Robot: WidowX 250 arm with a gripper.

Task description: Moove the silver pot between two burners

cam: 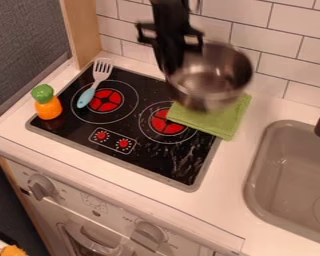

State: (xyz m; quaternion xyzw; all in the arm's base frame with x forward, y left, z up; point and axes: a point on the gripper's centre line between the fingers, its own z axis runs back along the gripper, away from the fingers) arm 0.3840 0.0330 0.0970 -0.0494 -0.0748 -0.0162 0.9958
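Note:
The black gripper (171, 69) hangs down over the back right part of the stove, shut on the left rim of the silver pot (215, 76). The pot is held tilted above the stove's back right corner and the green cloth, with its shiny inside showing. Two red burners are on the black stovetop: the left burner (106, 100) lies partly under a fork's handle, and the right burner (167, 122) has a corner of the cloth over it. The gripper covers part of the pot's left side.
A green cloth (219, 119) lies over the stove's right edge. The blue-handled fork (96, 83) rests at the back left, and an orange toy vegetable with a green top (48, 105) is at the left edge. A sink (293, 175) is at right; a tiled wall stands behind.

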